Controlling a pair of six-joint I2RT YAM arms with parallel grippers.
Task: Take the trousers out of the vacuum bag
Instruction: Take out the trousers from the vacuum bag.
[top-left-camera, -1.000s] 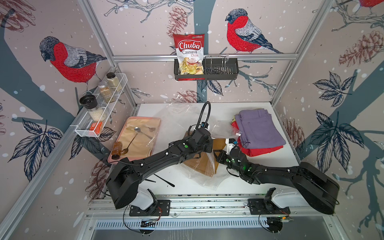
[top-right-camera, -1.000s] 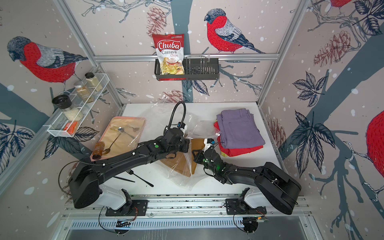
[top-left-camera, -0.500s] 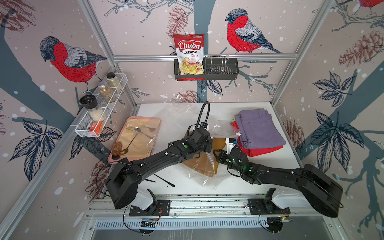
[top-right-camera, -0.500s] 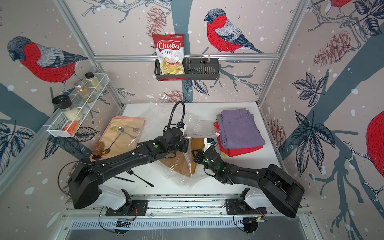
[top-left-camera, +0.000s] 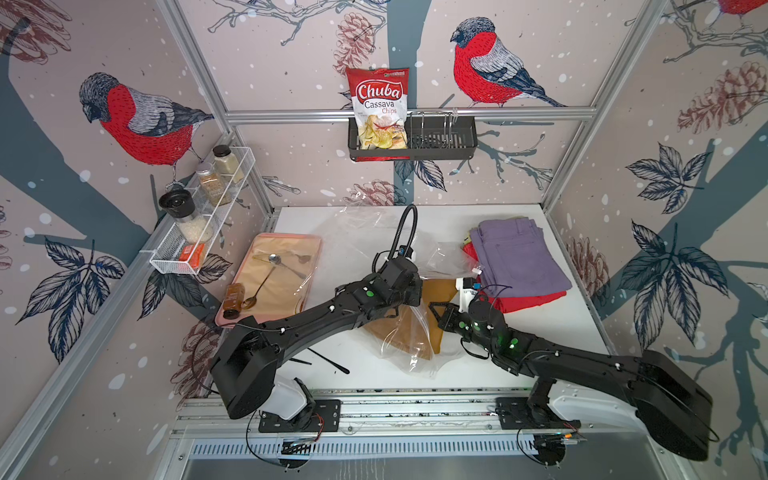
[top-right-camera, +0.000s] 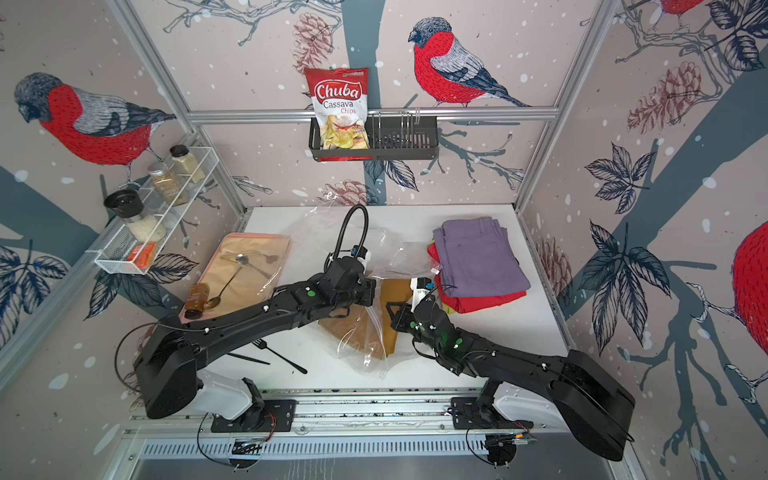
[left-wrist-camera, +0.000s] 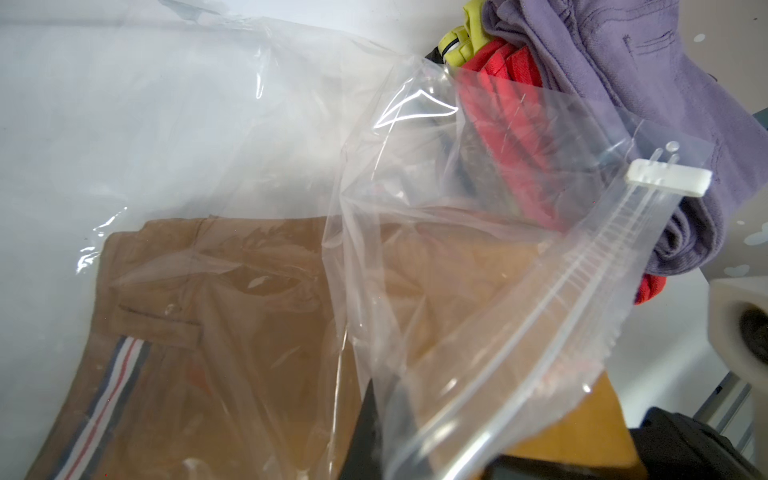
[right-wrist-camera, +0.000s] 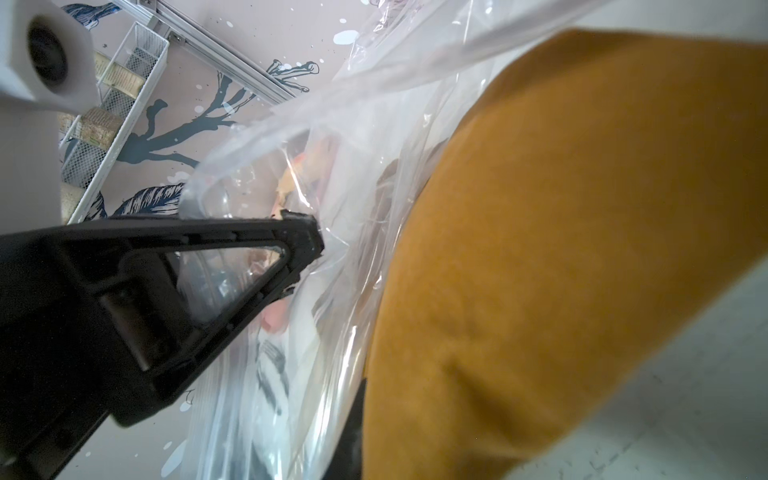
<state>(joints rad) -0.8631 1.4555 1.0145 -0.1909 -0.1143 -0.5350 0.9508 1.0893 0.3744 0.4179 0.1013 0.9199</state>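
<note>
Extracting mustard-brown trousers (right-wrist-camera: 582, 208): right gripper (top-left-camera: 434, 307) clamped on cloth; left gripper (right-wrist-camera: 309, 247), alongside, pinched shut on vacuum bag (left-wrist-camera: 291, 124) film. Recommended: draw away from left gripper, film taut.

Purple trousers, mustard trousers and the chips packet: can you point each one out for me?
Purple trousers (top-left-camera: 519, 259): in a top view, middle of the top layer.
Mustard trousers (right-wrist-camera: 561, 249): right wrist view, on the bare cloth.
Chips packet (top-left-camera: 378, 97): in a top view, on its red logo.

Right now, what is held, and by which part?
Left gripper: vacuum bag, by its zip-strip mouth. Right gripper: mustard trousers, by the exposed edge.
</note>
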